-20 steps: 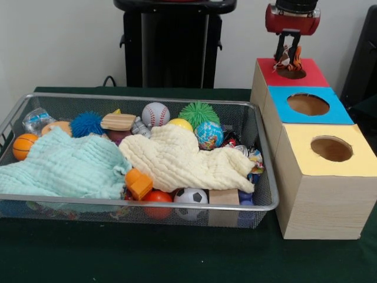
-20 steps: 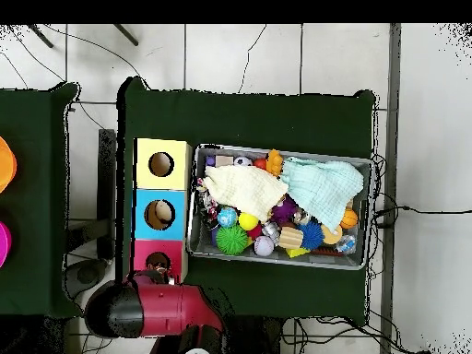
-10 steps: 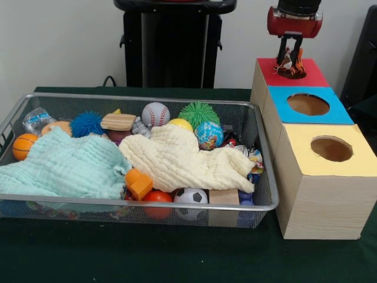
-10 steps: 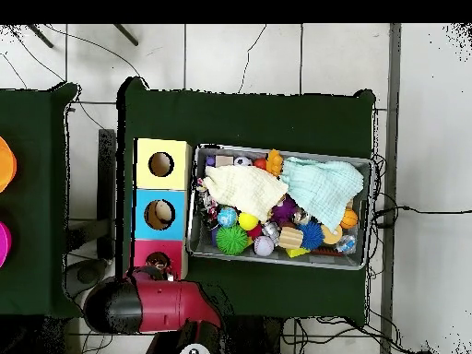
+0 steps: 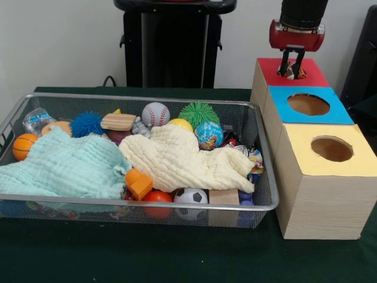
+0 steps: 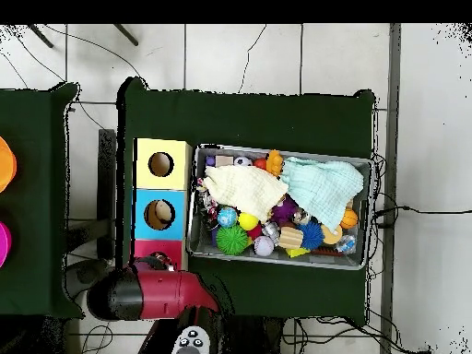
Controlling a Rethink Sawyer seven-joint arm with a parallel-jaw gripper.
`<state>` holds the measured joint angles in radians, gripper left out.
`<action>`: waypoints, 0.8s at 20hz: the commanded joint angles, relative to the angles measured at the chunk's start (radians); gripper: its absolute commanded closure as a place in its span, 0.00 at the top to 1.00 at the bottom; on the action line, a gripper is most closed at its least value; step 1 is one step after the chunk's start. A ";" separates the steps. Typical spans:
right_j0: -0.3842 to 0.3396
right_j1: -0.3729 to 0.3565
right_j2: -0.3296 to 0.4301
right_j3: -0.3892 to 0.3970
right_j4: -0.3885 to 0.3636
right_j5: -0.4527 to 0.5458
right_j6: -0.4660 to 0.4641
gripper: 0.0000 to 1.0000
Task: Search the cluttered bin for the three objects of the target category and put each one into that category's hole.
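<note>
A red and black robot gripper (image 5: 291,66) hangs straight over the round hole in the red box (image 5: 311,73), the farthest of three boxes from the camera in the front view. Its two dark fingers point down with a gap between them, holding a small toy. Between the tips, inside the hole (image 5: 293,73), hangs the small striped toy (image 5: 287,71), orange, black and white; it is not yet released, though its exact kind is too small to tell.

The bin (image 5: 177,206), a wide wire basket, lies well apart from the gripper, off to the camera's left and nearer the camera. Its long side runs across the picture, so the next search likely calls for a long sideways reach. Two cloths, a mint one (image 5: 65,165) and a cream one (image 5: 179,156), cover much of the clutter: balls, blocks and spiky toys. Anything hidden under them would need uncovering first.

A blue box (image 5: 330,115) and a yellow box (image 5: 359,159) stand in a row touching the red one, beside the bin. All rest on a dark green table cover (image 5: 177,253), before a pale wall.
</note>
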<state>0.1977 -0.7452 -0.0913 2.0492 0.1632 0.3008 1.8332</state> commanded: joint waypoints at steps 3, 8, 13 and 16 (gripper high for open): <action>0.011 0.082 0.034 -0.103 0.057 -0.112 0.222 0.00; -0.010 0.083 0.057 -0.087 0.063 -0.116 0.215 0.00; -0.007 0.074 0.054 -0.088 0.064 -0.104 0.207 0.00; -0.008 0.068 0.054 -0.083 0.063 -0.100 0.207 0.00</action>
<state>0.2045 -0.6940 -0.0890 2.0258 0.1741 0.2507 1.8332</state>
